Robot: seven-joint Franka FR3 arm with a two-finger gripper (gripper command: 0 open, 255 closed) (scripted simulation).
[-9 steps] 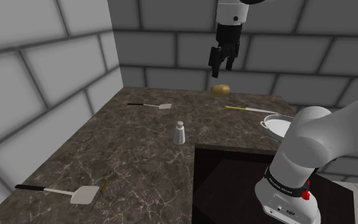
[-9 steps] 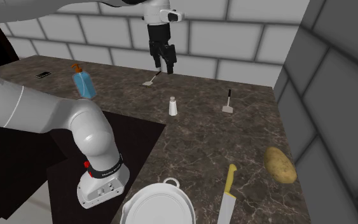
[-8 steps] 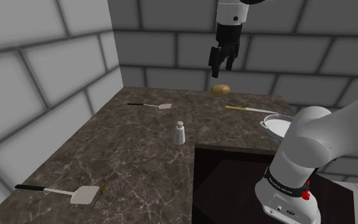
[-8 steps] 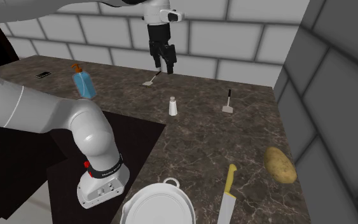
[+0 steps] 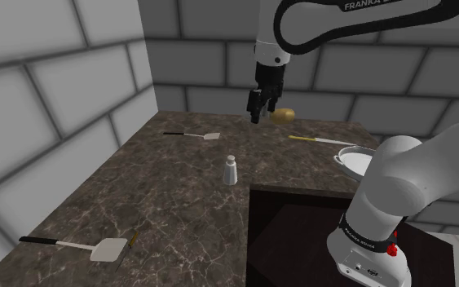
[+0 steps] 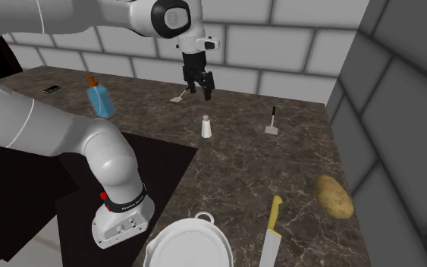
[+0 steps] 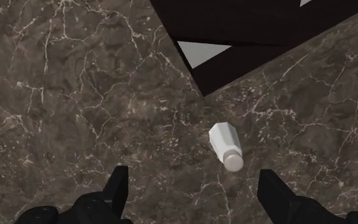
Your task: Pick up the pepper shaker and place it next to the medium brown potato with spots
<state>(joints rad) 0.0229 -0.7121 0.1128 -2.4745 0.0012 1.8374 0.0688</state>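
The pepper shaker point(image 5: 231, 170) point(image 6: 206, 127) point(image 7: 226, 146) is a small white bottle standing upright on the dark marble counter point(image 5: 170, 196). The brown potato point(image 5: 282, 116) point(image 6: 334, 196) lies near the back wall in the shoulder view. My black gripper point(image 5: 257, 108) point(image 6: 202, 84) point(image 7: 196, 191) hangs open in the air well above the counter, over the shaker, nothing between its fingers. In the wrist view the shaker stands below, between the two fingers' lines, nearer one of them.
A spatula point(image 5: 193, 135) point(image 6: 273, 122) lies beyond the shaker, another spatula point(image 5: 81, 245) point(image 6: 180, 96) near the counter's end. A yellow-handled knife point(image 5: 317, 140) point(image 6: 271, 230) and a white pot point(image 5: 356, 160) point(image 6: 188, 247) sit near the stand. A blue soap bottle point(image 6: 100, 100) and a phone point(image 6: 51, 89) stand farther off.
The gripper has come down and moved toward the shaker, leftward in the shoulder view. It stays open. The things on the counter have not moved.
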